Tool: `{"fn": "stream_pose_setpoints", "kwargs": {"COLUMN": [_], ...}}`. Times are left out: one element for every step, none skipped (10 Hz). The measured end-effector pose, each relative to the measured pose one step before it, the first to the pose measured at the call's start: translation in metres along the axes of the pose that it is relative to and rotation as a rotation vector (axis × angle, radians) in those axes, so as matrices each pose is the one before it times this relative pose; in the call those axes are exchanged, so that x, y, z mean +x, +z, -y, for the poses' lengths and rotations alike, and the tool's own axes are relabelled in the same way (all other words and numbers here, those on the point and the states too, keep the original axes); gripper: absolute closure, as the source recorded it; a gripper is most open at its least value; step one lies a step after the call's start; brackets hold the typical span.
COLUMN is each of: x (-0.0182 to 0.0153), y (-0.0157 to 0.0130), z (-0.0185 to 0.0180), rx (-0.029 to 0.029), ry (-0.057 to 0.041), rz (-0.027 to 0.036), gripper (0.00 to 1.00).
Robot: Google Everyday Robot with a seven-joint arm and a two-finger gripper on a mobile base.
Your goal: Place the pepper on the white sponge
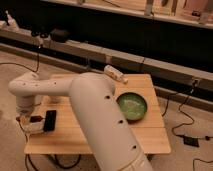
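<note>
My white arm sweeps from the bottom centre across the wooden table [150,135] to its left edge. The gripper [29,118] points down there, just left of a black flat phone [50,120]. A small dark red bit, which looks like the pepper [35,119], shows at the gripper's tip. A whitish block, the white sponge [34,128], lies right under the gripper at the table's left edge and is partly hidden by it. I cannot tell whether the pepper touches the sponge.
A green bowl [132,106] sits on the right half of the table. A white elongated object [115,74] lies at the back edge. A dark shelf unit runs behind the table. Cables lie on the floor at the right.
</note>
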Motion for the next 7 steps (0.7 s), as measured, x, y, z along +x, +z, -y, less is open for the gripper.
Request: {"fn": "stream_pose_setpoints", "kwargs": {"x": [-0.00547, -0.00258, -0.00394, -0.00160, -0.00102, 0.00192, 0.00184], "y": [0.00429, 0.00479, 0.00520, 0.00348, 0.00238, 0.00183, 0.00125], "z": [0.00148, 0.00098, 0.00104, -0.00032, -0.00022, -0.00005, 0.00044], "rx": [0.01107, 0.00890, 0.01225, 0.00844, 0.00981, 0.01336, 0.01287], "ry": [0.01477, 0.01036, 0.01141, 0.00955, 0.00628, 0.00486, -0.00018], "rz": [0.01214, 0.00968, 0.01329, 0.00623, 0.00641, 0.00549, 0.00460], "gripper": [1.00, 1.00, 1.00, 1.00, 0.99, 0.93, 0.83]}}
